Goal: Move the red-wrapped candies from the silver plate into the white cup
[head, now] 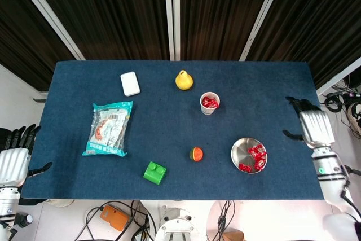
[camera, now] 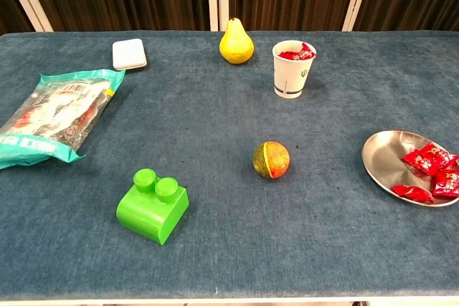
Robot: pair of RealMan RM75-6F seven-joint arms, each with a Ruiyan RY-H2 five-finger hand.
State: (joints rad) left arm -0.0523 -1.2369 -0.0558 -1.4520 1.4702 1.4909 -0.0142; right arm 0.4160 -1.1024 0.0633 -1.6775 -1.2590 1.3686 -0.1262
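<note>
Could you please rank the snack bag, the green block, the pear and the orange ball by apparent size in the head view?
1. Snack bag
2. Green block
3. Pear, close to the block
4. Orange ball

We see a dark blue cloth-covered surface (camera: 215, 263). On it lie a white cup (camera: 292, 69) holding red candy, a yellow pear (camera: 236, 42) just beside it, a white box (camera: 129, 54), a teal snack bag (camera: 54, 115), a green brick (camera: 153, 205), an orange-green ball (camera: 272, 160), and a silver plate (camera: 384, 159) with red-wrapped candies (camera: 432, 170) at the right edge.
</note>
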